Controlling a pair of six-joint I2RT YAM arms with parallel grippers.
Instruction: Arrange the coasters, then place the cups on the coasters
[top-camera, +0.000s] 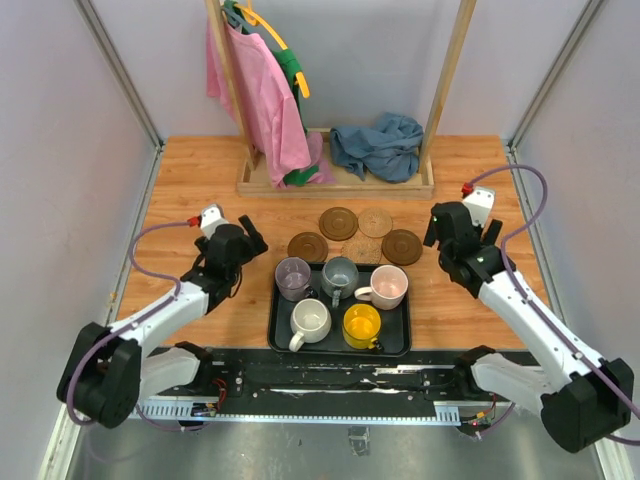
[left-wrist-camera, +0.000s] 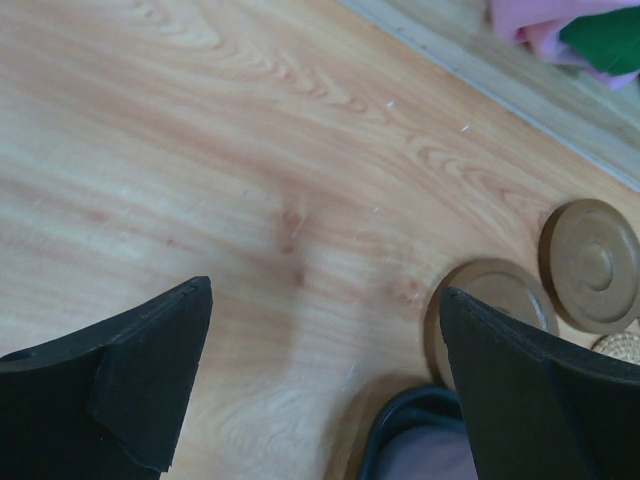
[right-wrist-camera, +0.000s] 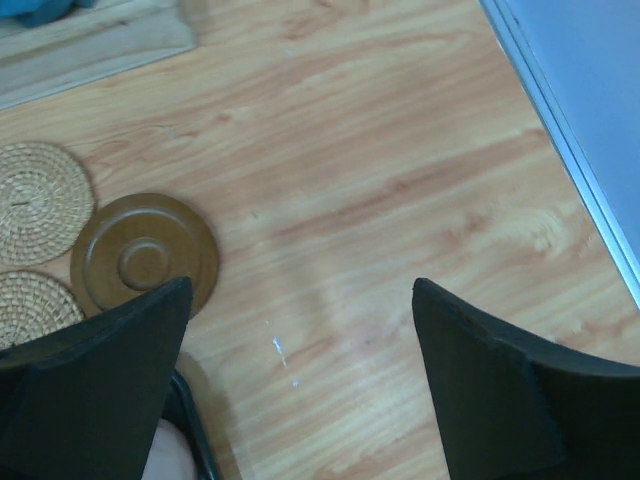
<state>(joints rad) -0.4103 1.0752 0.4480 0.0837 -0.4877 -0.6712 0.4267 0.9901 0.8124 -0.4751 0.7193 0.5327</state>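
Five coasters lie in a cluster behind the black tray (top-camera: 275, 312): dark brown ones (top-camera: 338, 222), (top-camera: 307, 246), (top-camera: 401, 246) and tan woven ones (top-camera: 375, 221), (top-camera: 362, 250). In the tray stand the cups: purple (top-camera: 293, 277), grey-blue (top-camera: 340, 277), pink (top-camera: 388, 286), cream (top-camera: 311, 321) and yellow (top-camera: 361, 325). My left gripper (left-wrist-camera: 325, 290) hangs open over bare wood, left of a brown coaster (left-wrist-camera: 490, 300). My right gripper (right-wrist-camera: 300, 285) is open too, over bare wood just right of a brown coaster (right-wrist-camera: 145, 252). Neither holds anything.
A wooden rack (top-camera: 340, 180) at the back carries a pink garment (top-camera: 260, 100), a green one and a yellow hanger, with a blue cloth (top-camera: 380, 145) on its base. Grey walls close both sides. The tray's corner (right-wrist-camera: 185, 410) shows by my right gripper's left finger.
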